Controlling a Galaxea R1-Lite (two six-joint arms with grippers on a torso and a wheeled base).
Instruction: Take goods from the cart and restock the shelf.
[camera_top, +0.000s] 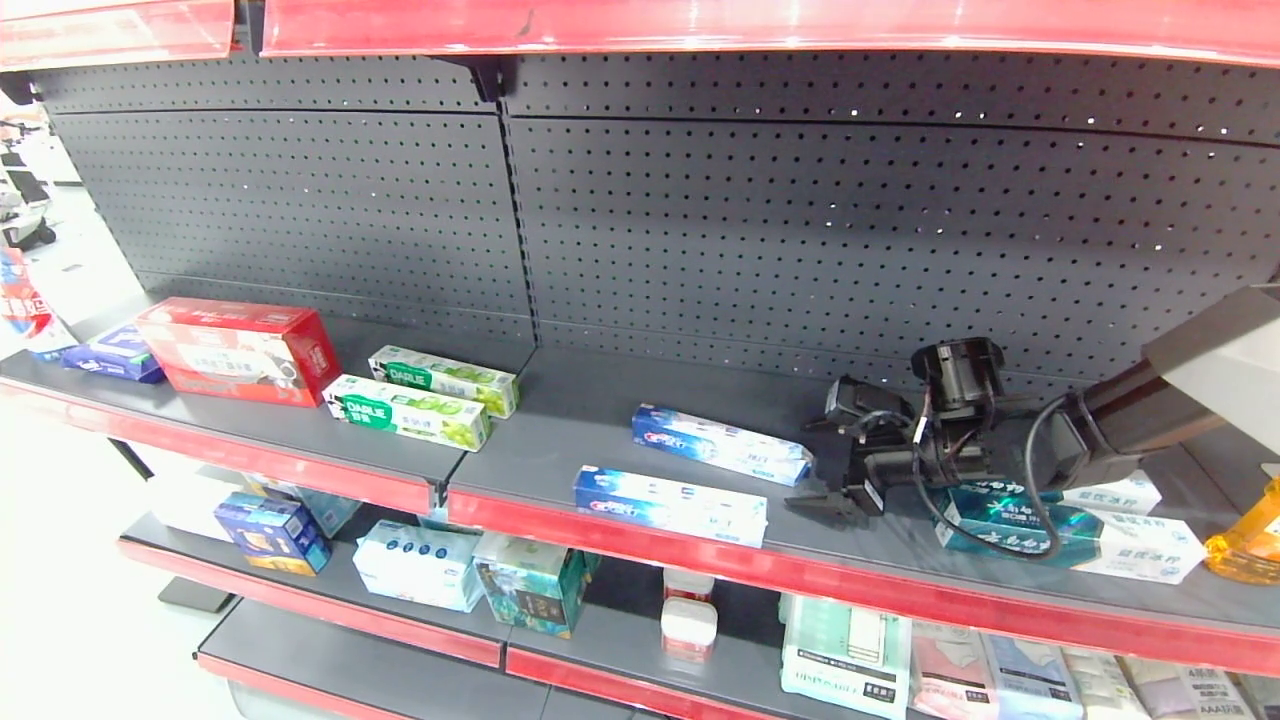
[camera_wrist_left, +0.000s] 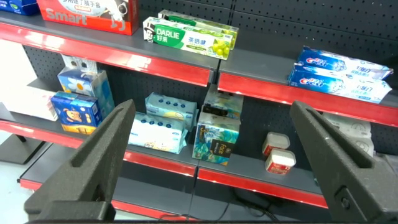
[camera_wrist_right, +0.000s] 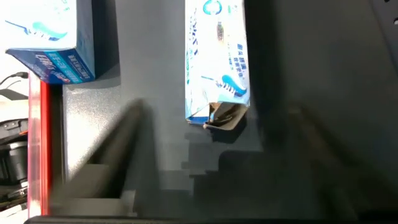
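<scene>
Right gripper spread wide, empty, at the end of the rear blue toothpaste box lying flat on the shelf: seems the release step, calls next for backing straight off that box without nudging it.

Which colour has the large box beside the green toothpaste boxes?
The large box is red; head view best.

Bold white lettering on the front of the red box. White letters on a green patch at one end of the green toothpaste boxes. Small red logo on the blue toothpaste boxes. Pale characters on the teal box. Elsewhere too small to read.
</scene>
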